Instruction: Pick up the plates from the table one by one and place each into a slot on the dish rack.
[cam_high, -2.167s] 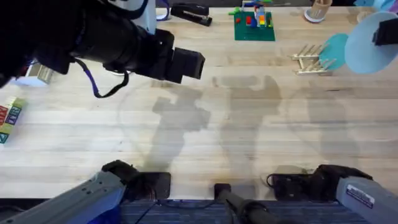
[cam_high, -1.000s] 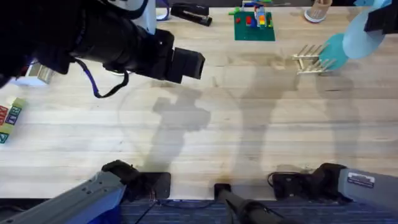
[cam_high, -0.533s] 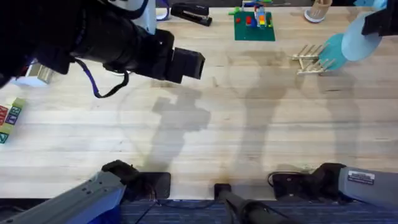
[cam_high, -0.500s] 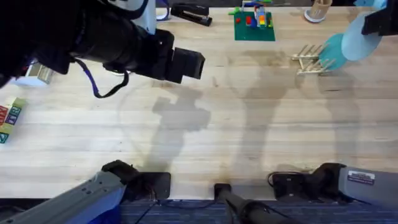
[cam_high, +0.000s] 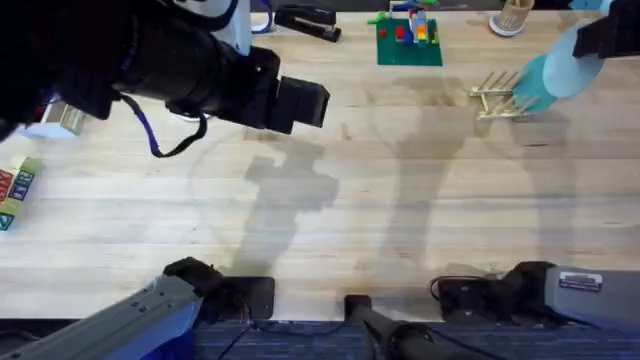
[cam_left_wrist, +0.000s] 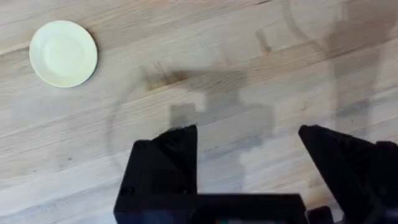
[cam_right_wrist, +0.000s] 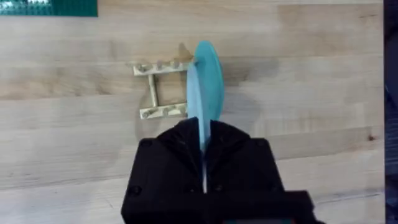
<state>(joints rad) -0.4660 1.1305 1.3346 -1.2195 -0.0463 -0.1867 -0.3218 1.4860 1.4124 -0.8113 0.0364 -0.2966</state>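
Note:
My right gripper (cam_right_wrist: 204, 134) is shut on a light blue plate (cam_right_wrist: 198, 109), held on edge just over the right end of the wooden dish rack (cam_right_wrist: 163, 90). A teal plate (cam_right_wrist: 211, 71) stands upright in the rack right behind it. From overhead, the held plate (cam_high: 568, 68) hangs beside the teal plate (cam_high: 533, 82) at the rack (cam_high: 497, 95), under the right gripper (cam_high: 606, 36). A cream-yellow plate (cam_left_wrist: 63, 53) lies flat on the table (cam_left_wrist: 249, 56). My left gripper (cam_left_wrist: 249, 165) hovers open high above the table, apart from that plate, and shows large and dark from overhead (cam_high: 312, 103).
At the far edge sit a green baseplate with bricks (cam_high: 408, 42), a black stapler (cam_high: 305, 20) and a cup of sticks (cam_high: 512, 15). A metal roll (cam_high: 60, 118) and letter blocks (cam_high: 15, 190) lie at the left. The table's middle (cam_high: 400, 200) is bare wood.
The right gripper has carried the light blue plate leftward and down from the right edge to the rack's right end. The left arm has not moved.

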